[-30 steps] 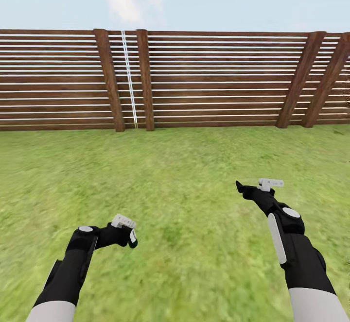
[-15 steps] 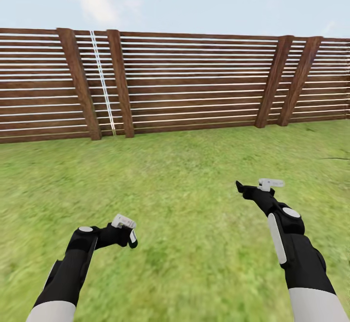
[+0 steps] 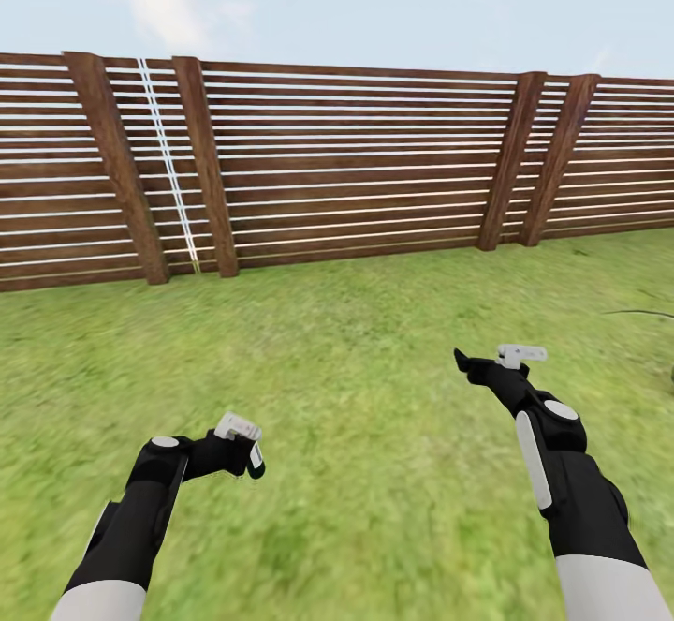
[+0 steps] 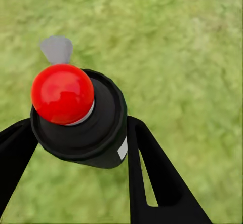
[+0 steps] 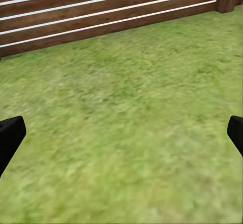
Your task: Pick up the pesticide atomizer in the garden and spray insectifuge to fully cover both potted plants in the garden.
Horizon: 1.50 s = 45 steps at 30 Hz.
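Gripping the pesticide atomizer, the left gripper has its two dark fingers pressed against either side of the dark body, seen end-on in the left wrist view. That view looks straight down the bottle's long axis, so the red domed cap and a small grey nozzle tab face the camera and point away from the gripper, while the bottle's length and lower end are hidden behind its own top (only a sliver of white label shows at the rim). In the head view the left gripper is low at the left over the lawn; the bottle there is a small dark shape at the fingertips, too small to read its tilt.

The right gripper is held higher and further forward at the right. Its fingers are spread wide: in the right wrist view only the two black tips show, cut off at opposite edges, with bare blurred grass between them.

Beyond the grass, the brown slatted fence runs across under a pale sky. A thin dark streak at the far right edge is cut off and cannot be identified
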{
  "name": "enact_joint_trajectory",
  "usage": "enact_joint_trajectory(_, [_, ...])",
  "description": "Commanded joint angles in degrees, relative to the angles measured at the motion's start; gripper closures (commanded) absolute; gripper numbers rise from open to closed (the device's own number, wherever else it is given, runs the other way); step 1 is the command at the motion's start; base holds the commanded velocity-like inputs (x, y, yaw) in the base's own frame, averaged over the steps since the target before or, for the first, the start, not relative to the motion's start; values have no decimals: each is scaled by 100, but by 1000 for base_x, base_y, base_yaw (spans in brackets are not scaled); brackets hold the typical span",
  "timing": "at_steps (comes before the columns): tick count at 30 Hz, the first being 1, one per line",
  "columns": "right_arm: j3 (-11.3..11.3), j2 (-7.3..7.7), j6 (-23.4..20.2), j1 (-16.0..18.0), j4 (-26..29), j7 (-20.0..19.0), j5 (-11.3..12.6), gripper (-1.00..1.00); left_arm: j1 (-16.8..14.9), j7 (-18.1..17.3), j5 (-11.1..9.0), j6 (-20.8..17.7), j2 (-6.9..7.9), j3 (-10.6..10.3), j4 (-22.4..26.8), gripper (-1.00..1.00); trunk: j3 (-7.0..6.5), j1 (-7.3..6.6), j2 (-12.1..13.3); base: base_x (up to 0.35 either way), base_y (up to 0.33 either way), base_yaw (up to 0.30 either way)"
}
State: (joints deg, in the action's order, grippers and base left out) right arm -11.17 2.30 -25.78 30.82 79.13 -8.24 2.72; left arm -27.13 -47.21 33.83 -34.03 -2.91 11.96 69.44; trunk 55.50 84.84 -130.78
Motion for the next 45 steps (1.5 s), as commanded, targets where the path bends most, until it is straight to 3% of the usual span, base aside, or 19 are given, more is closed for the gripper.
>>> enact_joint_trajectory(1, [-8,-1,-33,3,6,-20,31,-100,-4,-53,36,-25,-7,19,8,100,6,3,-2,347,0,-1])
enact_joint_trajectory(8, [-8,-2,-46,3,6,-20,36,-100,-3,-53,36,-25,-7,17,8,100,6,3,-2,348,0,-79])
enact_joint_trajectory(38, [0,-6,-58,3,6,-20,36,-100,-3,-60,36,-25,-7,17,8,100,6,3,-2,348,0,-252])
enact_joint_trajectory(45, [-1,-3,-59,3,6,-20,36,-100,-3,-60,36,-25,-7,17,8,100,6,3,-2,348,0,-43])
